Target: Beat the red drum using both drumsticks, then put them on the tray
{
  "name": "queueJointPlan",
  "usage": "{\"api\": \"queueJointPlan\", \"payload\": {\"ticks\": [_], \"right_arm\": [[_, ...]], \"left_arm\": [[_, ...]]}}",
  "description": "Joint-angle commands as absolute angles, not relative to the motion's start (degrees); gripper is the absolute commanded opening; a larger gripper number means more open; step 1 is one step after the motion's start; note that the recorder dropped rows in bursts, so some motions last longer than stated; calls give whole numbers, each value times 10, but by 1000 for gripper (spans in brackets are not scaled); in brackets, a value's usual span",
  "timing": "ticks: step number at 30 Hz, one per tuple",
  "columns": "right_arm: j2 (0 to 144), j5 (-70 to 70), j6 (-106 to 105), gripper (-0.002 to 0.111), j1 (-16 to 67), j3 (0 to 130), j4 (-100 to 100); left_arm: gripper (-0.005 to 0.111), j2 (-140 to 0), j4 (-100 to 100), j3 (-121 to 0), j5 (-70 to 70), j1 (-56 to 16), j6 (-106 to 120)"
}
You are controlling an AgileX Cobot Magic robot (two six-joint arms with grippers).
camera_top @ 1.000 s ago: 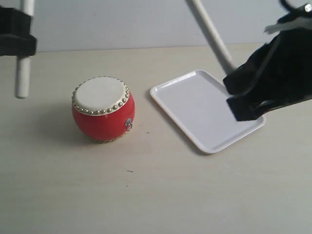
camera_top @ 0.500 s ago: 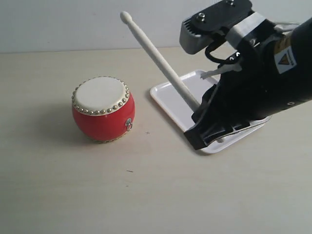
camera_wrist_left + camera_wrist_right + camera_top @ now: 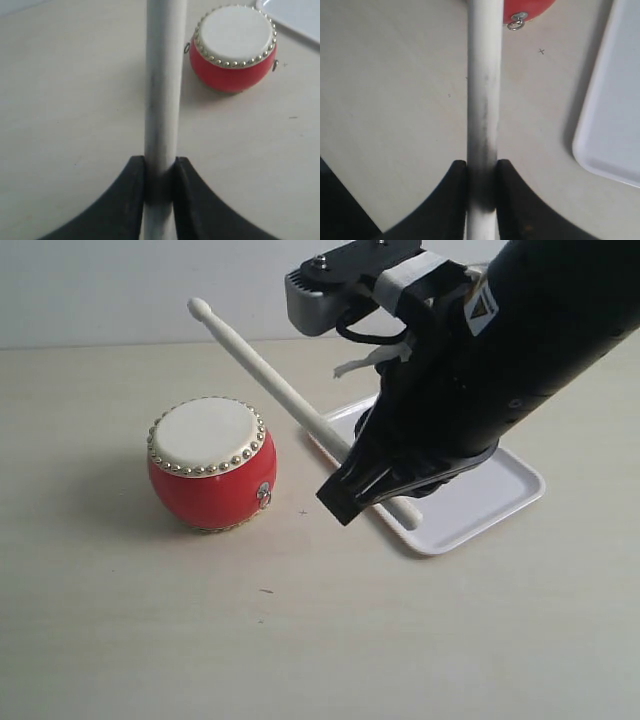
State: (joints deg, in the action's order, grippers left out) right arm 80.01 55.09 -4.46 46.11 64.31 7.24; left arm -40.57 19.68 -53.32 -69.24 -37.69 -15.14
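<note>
The table (image 3: 120, 620) lies bare to the left of the red drum and in a wide band along the whole front, and that is the freest room in the scene. Its far edge meets a pale wall (image 3: 100, 290).

The left gripper (image 3: 160, 172), seen from its own wrist view, has its jaws closed tight on the left-hand drumstick (image 3: 165, 75). The stick runs straight out from the jaws, and the red drum (image 3: 232, 75) sits on the table beyond and to one side, apart from it.

In the exterior view the red drum (image 3: 211, 480) stands upright left of centre, drumhead up, with clear table all round its base. Only a narrow strip separates it from the tray.

The right-hand drumstick (image 3: 270, 370) slants across that strip. Its tip is raised behind the drum and its butt end is over the tray's near rim. The right gripper (image 3: 365, 490) is clamped on its lower part, the black jaws pressed against both sides of the shaft (image 3: 484, 75).

The tray (image 3: 505, 495) lies flat on the right, angled to the table edge and largely covered by the right arm (image 3: 540, 350).

A pale triangular patch (image 3: 482, 306) shows on that arm.
</note>
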Motion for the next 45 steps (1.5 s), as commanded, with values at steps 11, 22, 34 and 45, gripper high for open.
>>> {"api": "queueJointPlan", "payload": {"ticks": [11, 22, 34, 45], "right_arm": [[801, 543, -22, 0, 463, 650, 74], [800, 524, 0, 0, 463, 650, 63], [816, 526, 0, 0, 463, 651, 35], [972, 650, -29, 0, 463, 766, 35]], "left_arm": [[0, -417, 106, -403, -656, -376, -130], [0, -448, 136, -387, -623, -281, -82], [0, -561, -69, -387, -553, -103, 116], [0, -573, -91, -387, -561, -103, 131]]}}
